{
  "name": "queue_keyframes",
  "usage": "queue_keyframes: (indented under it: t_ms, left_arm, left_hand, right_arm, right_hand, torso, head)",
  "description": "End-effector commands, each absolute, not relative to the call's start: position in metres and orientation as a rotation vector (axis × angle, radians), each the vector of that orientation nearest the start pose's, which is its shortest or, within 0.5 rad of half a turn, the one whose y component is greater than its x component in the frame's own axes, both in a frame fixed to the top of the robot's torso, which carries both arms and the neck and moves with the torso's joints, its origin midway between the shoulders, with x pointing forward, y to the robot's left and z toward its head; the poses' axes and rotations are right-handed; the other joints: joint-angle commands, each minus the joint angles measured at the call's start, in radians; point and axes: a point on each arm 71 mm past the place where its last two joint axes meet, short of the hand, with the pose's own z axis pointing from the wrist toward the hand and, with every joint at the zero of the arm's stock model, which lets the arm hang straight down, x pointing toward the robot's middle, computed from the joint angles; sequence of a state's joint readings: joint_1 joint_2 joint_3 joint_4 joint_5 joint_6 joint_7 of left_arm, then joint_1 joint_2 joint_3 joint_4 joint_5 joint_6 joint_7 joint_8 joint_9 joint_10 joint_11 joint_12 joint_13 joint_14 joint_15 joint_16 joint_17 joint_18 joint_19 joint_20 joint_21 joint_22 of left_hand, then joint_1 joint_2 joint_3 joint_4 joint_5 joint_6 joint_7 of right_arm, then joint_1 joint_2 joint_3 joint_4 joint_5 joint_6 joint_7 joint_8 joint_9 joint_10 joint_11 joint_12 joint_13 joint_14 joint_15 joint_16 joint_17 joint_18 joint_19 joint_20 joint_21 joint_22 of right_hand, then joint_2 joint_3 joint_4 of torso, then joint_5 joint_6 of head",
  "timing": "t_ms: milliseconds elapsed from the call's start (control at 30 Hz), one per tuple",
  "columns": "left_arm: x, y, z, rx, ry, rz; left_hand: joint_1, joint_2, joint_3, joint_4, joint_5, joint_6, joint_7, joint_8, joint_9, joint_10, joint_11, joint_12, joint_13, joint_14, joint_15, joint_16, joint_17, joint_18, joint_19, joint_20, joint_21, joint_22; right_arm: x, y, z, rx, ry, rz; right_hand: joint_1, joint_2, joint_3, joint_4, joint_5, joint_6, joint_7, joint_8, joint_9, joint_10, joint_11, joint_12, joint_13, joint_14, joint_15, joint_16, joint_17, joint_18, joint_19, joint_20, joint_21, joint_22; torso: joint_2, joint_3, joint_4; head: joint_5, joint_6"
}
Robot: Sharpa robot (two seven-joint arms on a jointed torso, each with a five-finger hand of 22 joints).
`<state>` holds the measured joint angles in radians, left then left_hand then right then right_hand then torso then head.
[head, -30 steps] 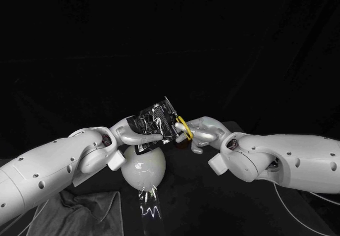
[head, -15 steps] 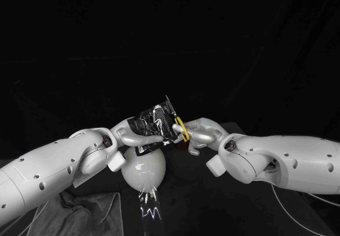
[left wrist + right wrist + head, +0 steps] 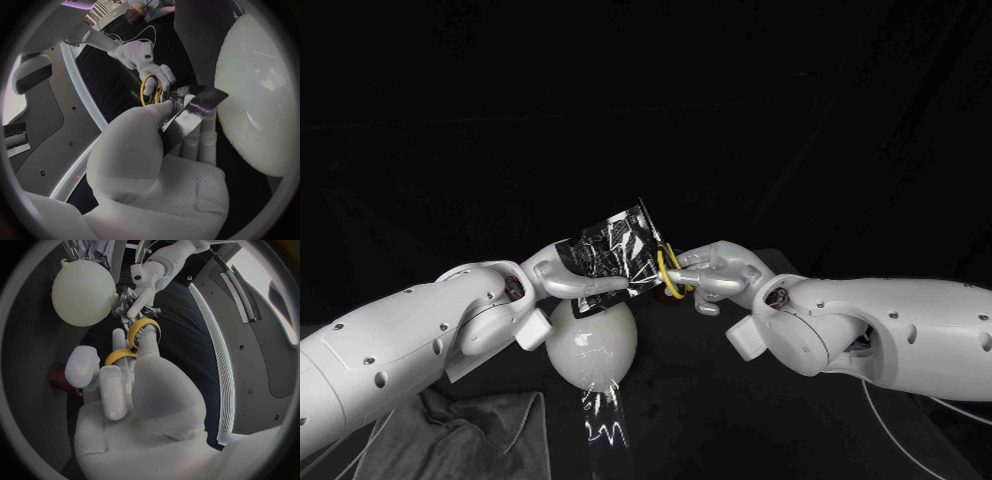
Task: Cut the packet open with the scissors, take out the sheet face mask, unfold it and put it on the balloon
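- The right hand (image 3: 711, 272) has barely moved since a moment ago, keeping the yellow handles of the scissors (image 3: 672, 272) close to the packet's side edge; the packet (image 3: 617, 245) itself has kept about the same tilt
- The left hand (image 3: 574, 275) pinches the packet by its lower part, thumb on one face and fingers behind; it holds it up in the air, standing on edge and leaning, shiny dark face toward the robot
- The right hand grips the scissors with its fingers threaded through the yellow loops; the loops sit just beside the packet's right edge; a blade shows, pointing up beside that edge, but I cannot tell whether the blades are apart or whether they touch the packet
- The two hands are close together above the table (image 3: 733, 420), the packet between them
- The balloon (image 3: 593, 340), pale and egg-shaped, stands directly below the left hand and the packet, near the left wrist; neither hand touches it
- A crumpled grey cloth (image 3: 473, 430) lies on the table under the left forearm, well apart from the right arm
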<state>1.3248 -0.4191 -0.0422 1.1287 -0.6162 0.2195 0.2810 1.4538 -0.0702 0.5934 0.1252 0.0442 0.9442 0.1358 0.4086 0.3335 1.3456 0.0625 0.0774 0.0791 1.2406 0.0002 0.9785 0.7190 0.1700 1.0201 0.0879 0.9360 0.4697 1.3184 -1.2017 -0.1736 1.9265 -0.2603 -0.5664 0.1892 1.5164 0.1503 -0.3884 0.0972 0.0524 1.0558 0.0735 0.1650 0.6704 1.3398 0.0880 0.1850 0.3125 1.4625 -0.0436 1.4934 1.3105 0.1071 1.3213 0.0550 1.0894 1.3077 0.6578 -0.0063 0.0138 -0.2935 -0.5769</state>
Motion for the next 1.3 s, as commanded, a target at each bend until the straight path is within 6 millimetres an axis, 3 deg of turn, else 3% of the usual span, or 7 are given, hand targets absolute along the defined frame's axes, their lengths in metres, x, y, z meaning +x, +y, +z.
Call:
queue_keyframes:
  t_ms: [33,633,700,733,767,800,1300]
  left_arm:
    - [0.535,0.064,-0.142,-0.121,1.944,-1.666]
    - [0.537,0.073,-0.143,-0.14,1.948,-1.656]
    - [0.537,0.075,-0.143,-0.149,1.944,-1.655]
    - [0.538,0.075,-0.143,-0.153,1.943,-1.654]
    - [0.538,0.076,-0.143,-0.155,1.942,-1.654]
    - [0.538,0.076,-0.143,-0.158,1.941,-1.653]
    - [0.54,0.081,-0.143,-0.179,1.934,-1.647]
  left_hand:
    - [0.002,0.012,-0.002,-0.005,0.004,0.004,0.001,0.004,0.12,0.004,0.002,0.001,0.001,-0.001,-0.005,0.001,-0.001,0.013,-0.006,0.001,0.006,0.001]
    - [0.002,0.012,-0.002,-0.005,0.004,0.003,0.001,0.004,0.12,0.004,0.002,0.001,0.001,0.0,-0.005,0.004,0.002,0.013,-0.006,0.001,0.006,0.001]
    - [0.002,0.012,-0.002,-0.005,0.004,0.003,0.001,0.004,0.12,0.004,0.002,0.001,0.001,0.0,-0.005,0.004,0.002,0.013,-0.006,0.001,0.006,0.001]
    - [0.002,0.013,-0.001,-0.006,0.004,0.003,0.001,0.004,0.121,0.004,0.002,0.001,0.001,-0.001,-0.005,0.001,-0.003,0.013,-0.006,0.001,0.007,0.002]
    - [0.002,0.013,-0.001,-0.006,0.004,0.003,0.001,0.004,0.121,0.004,0.002,0.001,0.001,-0.001,-0.005,0.001,-0.003,0.013,-0.006,0.001,0.007,0.002]
    - [0.001,0.013,-0.001,-0.006,0.004,0.003,0.001,0.004,0.121,0.004,0.002,0.001,0.001,-0.002,-0.005,0.0,-0.004,0.013,-0.006,0.001,0.007,0.002]
    - [0.002,0.014,-0.001,-0.006,0.004,0.002,0.002,0.003,0.121,0.003,0.002,0.0,0.001,-0.003,-0.005,-0.002,-0.008,0.013,-0.006,0.001,0.008,0.002]
  right_arm:
    - [0.402,-0.269,-0.152,1.021,1.512,1.199]
    - [0.383,-0.269,-0.163,1.097,1.531,1.154]
    - [0.383,-0.272,-0.164,1.115,1.517,1.125]
    - [0.383,-0.273,-0.164,1.119,1.513,1.113]
    - [0.383,-0.273,-0.165,1.12,1.514,1.104]
    - [0.383,-0.274,-0.165,1.119,1.516,1.096]
    - [0.38,-0.265,-0.177,1.161,1.645,1.127]
  right_hand:
    - [0.065,0.094,0.014,-0.021,-0.001,-0.001,0.002,-0.005,-0.001,0.173,-0.095,0.081,0.022,0.058,-0.024,-0.002,0.017,-0.005,0.001,-0.009,0.004,0.087]
    - [0.065,0.131,0.063,-0.103,0.043,0.084,-0.06,0.12,0.186,0.2,-0.153,1.07,0.954,0.069,-0.063,0.01,0.061,-0.006,0.017,-0.051,0.015,0.092]
    - [0.013,0.122,0.091,-0.103,0.157,0.12,-0.092,0.312,0.388,0.212,-0.178,1.238,1.117,0.074,-0.076,0.019,0.092,0.003,-0.006,-0.061,-0.03,0.075]
    - [-0.006,0.121,0.1,-0.11,0.167,0.176,-0.101,0.576,0.564,0.212,-0.191,1.266,1.145,0.074,-0.087,0.019,0.093,0.001,-0.011,-0.065,-0.04,0.07]
    - [-0.047,0.113,0.115,-0.125,0.161,0.39,-0.121,1.151,0.834,0.219,-0.207,1.326,1.203,0.079,-0.102,0.027,0.121,0.007,-0.021,-0.077,-0.063,0.061]
    - [-0.059,0.113,0.117,-0.126,0.15,0.429,-0.129,1.237,0.853,0.223,-0.204,1.346,1.222,0.083,-0.104,0.034,0.139,0.005,-0.02,-0.078,-0.061,0.062]
    - [-0.347,0.136,0.508,0.062,-0.003,0.44,-0.152,1.322,0.865,0.231,-0.224,1.386,1.258,0.108,-0.123,0.077,0.26,-0.035,0.086,-0.102,0.148,0.149]
  torso:
    - [0.0,0.0011,0.0002]
    - [-0.001,0.0009,0.0002]
    - [0.0,0.0003,0.0001]
    - [0.0,0.0002,0.0001]
    - [0.0,0.0001,-0.0001]
    - [0.0,0.0001,-0.0001]
    - [-0.001,0.0012,-0.0003]
  head:
    - [-0.001,-0.001]
    - [-0.008,-0.004]
    - [-0.009,-0.004]
    - [-0.01,-0.005]
    - [-0.01,-0.005]
    - [-0.01,-0.006]
    - [-0.012,-0.012]
